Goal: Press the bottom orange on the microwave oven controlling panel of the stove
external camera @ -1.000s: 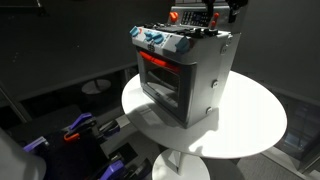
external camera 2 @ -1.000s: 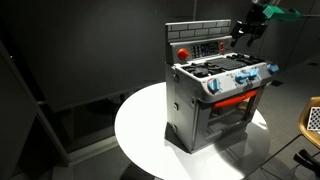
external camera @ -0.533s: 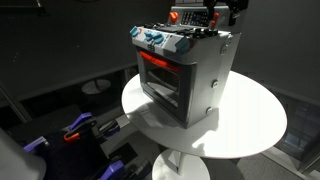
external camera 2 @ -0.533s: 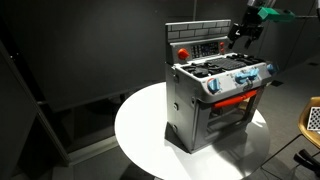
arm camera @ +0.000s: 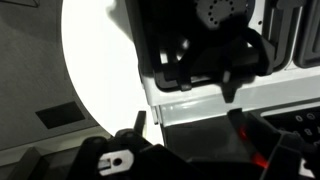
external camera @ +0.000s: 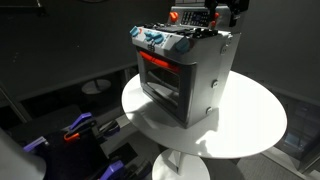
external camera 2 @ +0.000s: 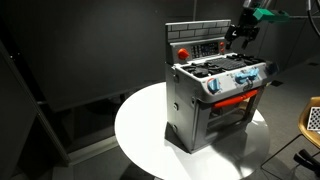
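The gripper (external camera 2: 243,32) hangs at the far right end of the stove's (external camera 2: 215,100) upright back wall, close to its top edge. Its jaws look narrow, but neither their gap nor any contact with the wall can be told; the wrist view shows a burner grate, the stove's edge and the white table. It holds nothing visible. The microwave oven controlling panel (external camera 2: 205,48) is set in that back wall above the burners, its long axis running left to right, its face turned toward the blue knobs (external camera 2: 240,80). The stove stands on a round white table (external camera 2: 140,130).
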Controlling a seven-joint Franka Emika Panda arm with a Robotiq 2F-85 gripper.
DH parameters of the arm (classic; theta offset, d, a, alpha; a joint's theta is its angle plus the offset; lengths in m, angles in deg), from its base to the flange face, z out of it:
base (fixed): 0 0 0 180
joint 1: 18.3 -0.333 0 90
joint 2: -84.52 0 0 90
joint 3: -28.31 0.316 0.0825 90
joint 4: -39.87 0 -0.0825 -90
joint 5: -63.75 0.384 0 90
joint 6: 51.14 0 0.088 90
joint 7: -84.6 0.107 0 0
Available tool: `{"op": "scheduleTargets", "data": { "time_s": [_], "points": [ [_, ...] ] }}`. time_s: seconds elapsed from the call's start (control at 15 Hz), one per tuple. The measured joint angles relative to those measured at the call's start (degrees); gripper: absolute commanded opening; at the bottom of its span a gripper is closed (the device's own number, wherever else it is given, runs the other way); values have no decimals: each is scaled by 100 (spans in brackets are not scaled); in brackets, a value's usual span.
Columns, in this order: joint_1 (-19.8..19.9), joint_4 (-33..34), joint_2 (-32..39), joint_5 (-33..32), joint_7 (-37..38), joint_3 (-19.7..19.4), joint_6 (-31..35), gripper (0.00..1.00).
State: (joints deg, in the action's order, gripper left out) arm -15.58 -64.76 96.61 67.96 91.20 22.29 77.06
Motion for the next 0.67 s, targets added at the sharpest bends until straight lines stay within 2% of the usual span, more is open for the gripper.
{"op": "scheduleTargets", "data": {
  "time_s": [0.67],
  "points": [
    [0,308,295,0,0,26,-75,100]
  ]
}}
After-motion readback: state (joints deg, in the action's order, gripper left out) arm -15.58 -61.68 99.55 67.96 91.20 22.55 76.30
